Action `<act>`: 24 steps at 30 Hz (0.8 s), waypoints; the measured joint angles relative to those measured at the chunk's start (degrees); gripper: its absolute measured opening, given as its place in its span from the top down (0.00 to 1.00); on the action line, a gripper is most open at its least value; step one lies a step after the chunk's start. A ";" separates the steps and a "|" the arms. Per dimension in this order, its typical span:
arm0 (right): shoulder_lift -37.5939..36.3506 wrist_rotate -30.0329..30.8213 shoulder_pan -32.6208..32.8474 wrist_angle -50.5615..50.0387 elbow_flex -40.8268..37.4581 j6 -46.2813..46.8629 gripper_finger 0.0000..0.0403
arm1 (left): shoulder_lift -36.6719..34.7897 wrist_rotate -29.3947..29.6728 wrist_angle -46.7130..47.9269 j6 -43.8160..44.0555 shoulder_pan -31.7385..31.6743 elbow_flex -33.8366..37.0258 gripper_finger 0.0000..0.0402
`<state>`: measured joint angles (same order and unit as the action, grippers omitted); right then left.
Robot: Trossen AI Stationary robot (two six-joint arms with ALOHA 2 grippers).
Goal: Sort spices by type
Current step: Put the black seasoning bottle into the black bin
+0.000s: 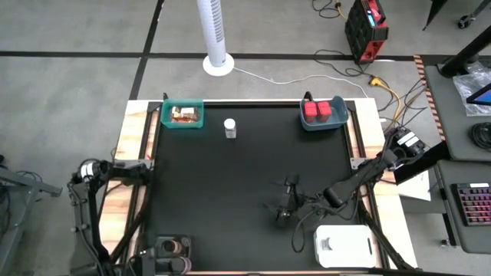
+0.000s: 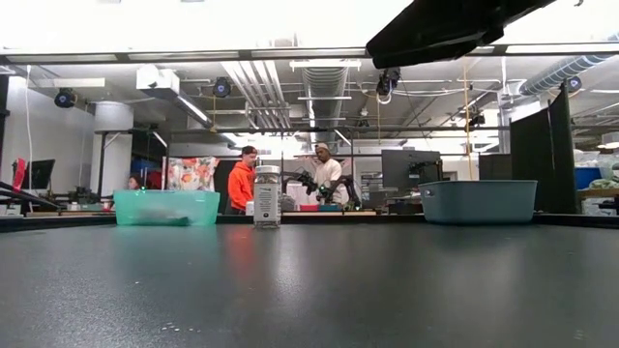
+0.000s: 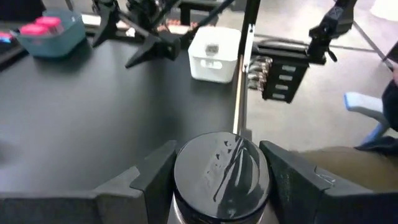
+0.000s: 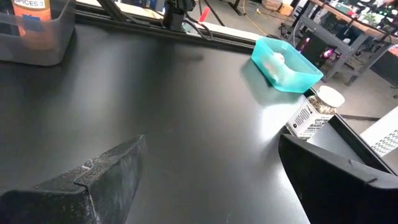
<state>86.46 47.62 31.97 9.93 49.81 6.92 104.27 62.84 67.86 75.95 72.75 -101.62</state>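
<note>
The left gripper (image 3: pixel 217 180) holds a black-lidded jar (image 3: pixel 221 174) clamped between its fingers. The right gripper (image 4: pixel 205 180) hangs spread and empty; a white-capped bottle (image 4: pixel 314 112) stands well ahead — seemingly the next pick, needing a reach forward.

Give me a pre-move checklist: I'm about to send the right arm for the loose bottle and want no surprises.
1. Right pincer open and empty: ok.
2. White-capped bottle upright, standing alone on the table: ok.
3. Table between right pincer and bottle free of things: ok.
4. Red containers inside the blue-grey bin: ok.
5. Which bin suits the bottle: cannot tell.
6. Left pincer at the black-lidded jar, far from the bottle: ok.
</note>
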 joint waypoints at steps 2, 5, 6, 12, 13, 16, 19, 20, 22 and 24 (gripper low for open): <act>0.00 -0.01 0.00 0.15 -0.06 0.00 0.11 | -0.38 -2.26 2.40 2.33 0.03 0.00 0.52; 0.00 0.00 0.00 0.67 -0.10 -0.01 0.11 | -0.44 -4.42 9.79 11.17 0.11 0.01 0.52; 0.00 0.00 0.00 0.70 -0.10 -0.02 0.11 | -0.44 -5.16 12.64 14.36 0.11 0.02 0.52; 0.00 0.00 0.00 1.11 -0.10 0.17 0.11 | -0.55 -12.95 22.17 23.87 0.65 0.02 0.52; 0.00 0.00 0.00 1.10 -0.11 0.27 0.11 | -0.59 -15.62 22.21 24.30 0.92 0.02 0.52; 0.00 0.00 0.00 1.10 -0.17 0.94 0.11 | -0.46 -18.52 21.92 25.58 2.27 0.09 0.52; 0.01 0.00 -0.02 1.10 -0.27 1.03 0.11 | -0.48 -17.41 21.30 25.73 3.61 -0.67 0.52; 0.02 0.00 -0.02 1.13 -0.27 1.03 0.11 | -0.48 -17.33 21.43 25.71 3.94 -1.27 0.52; 0.00 0.00 -0.02 1.42 -0.27 1.18 0.11 | -0.48 -16.80 21.70 25.77 4.66 -2.10 0.52; 0.02 0.02 -0.02 1.47 -0.36 1.74 0.11 | -0.48 -17.16 22.14 26.53 5.22 -2.08 0.52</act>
<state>86.48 47.63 31.94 11.40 49.45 8.66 103.79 45.68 90.00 102.48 77.96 -103.70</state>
